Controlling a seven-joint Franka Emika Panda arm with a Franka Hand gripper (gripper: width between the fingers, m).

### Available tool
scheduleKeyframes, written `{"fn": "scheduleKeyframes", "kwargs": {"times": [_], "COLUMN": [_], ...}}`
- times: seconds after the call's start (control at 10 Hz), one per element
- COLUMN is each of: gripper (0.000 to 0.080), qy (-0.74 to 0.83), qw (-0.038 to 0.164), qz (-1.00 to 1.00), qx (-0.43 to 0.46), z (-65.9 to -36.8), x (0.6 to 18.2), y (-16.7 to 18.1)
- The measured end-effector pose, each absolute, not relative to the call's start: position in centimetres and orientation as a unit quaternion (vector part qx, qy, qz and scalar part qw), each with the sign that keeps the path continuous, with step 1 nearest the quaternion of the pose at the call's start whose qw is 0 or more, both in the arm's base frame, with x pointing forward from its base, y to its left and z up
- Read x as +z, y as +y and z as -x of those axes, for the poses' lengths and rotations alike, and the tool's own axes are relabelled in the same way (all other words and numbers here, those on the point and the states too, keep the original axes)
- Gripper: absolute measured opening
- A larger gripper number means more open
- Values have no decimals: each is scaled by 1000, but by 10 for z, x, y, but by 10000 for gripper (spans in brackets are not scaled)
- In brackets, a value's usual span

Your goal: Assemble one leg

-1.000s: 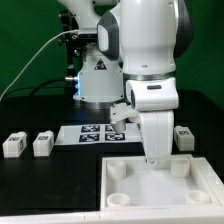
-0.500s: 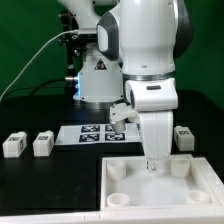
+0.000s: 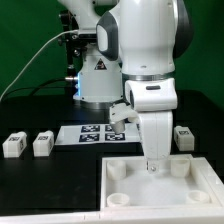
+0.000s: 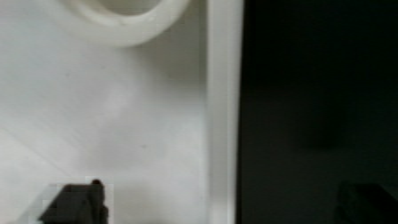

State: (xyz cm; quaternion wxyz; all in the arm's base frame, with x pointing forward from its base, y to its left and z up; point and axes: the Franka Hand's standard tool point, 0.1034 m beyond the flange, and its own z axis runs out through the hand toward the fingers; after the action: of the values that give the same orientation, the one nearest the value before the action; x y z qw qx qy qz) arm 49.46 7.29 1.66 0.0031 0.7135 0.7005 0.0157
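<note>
White plastic on a black desk point(image 3: 30, 180). Tool point(image 3: 154, 166) low over the far rim of the large square panel point(image 3: 165, 190), fingers point(image 4: 75, 203) spread apart, clamped on nothing; in the wrist view one tip above the panel, the other above bare desk, with a round corner socket point(image 4: 125, 10) close by. Loose on the desk: first leg point(image 3: 14, 145) and second leg point(image 3: 42, 144) side by side at the exterior view's left of the marker board point(image 3: 95, 133), third leg point(image 3: 184, 137) at its right, all apart from the tool.
</note>
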Motion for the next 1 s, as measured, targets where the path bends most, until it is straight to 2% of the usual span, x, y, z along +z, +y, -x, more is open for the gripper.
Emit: {"fn": "scheduleKeyframes", "kwargs": {"times": [0.3, 0.6, 0.8, 1.0], "gripper": [649, 649, 649, 649], "qy": [700, 655, 551, 391], "qw": [3, 11, 6, -10], "qz": [-714, -755, -834, -920], "qx": [16, 24, 28, 33], "z": [-495, -487, -477, -466], "x": [17, 40, 49, 52], "y": [72, 80, 96, 118]}}
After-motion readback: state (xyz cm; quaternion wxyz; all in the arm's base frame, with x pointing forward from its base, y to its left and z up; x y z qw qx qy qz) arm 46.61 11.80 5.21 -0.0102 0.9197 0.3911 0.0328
